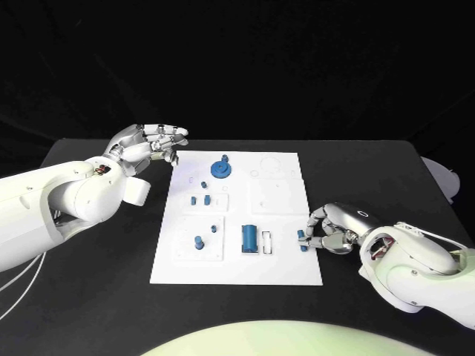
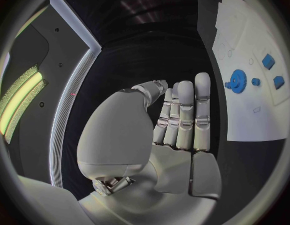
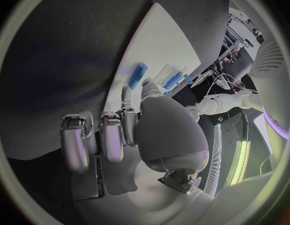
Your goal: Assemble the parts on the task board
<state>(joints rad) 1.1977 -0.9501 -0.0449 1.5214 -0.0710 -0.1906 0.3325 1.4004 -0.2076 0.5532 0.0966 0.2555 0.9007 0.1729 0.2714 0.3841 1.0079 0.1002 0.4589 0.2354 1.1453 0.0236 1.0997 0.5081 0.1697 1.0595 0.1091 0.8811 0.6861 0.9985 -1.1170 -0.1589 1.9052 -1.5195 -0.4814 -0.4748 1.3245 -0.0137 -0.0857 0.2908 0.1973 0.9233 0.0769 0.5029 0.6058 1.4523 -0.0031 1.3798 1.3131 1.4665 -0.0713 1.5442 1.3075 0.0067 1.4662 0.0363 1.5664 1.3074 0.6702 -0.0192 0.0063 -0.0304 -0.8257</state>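
The white task board (image 1: pixel 237 256) lies in the middle of the black table. On it are a blue gear (image 1: pixel 223 170), a blue cylinder (image 1: pixel 249 237) and several small blue pegs, one of them (image 1: pixel 199 242) near the front left. My right hand (image 1: pixel 334 226) rests at the board's right edge and reaches for a small blue peg (image 1: pixel 302 237) with thumb and a finger. The right wrist view shows this peg (image 3: pixel 137 76) on the board (image 3: pixel 151 40). My left hand (image 1: pixel 152 144) hovers off the board's far left corner, holding nothing; its fingers (image 2: pixel 185 115) lie straight and together, with the gear (image 2: pixel 237 79) beyond.
A pale rounded object (image 1: pixel 443 178) sits at the table's right edge. Bare black table (image 1: pixel 99 289) lies left of the board and in front of it.
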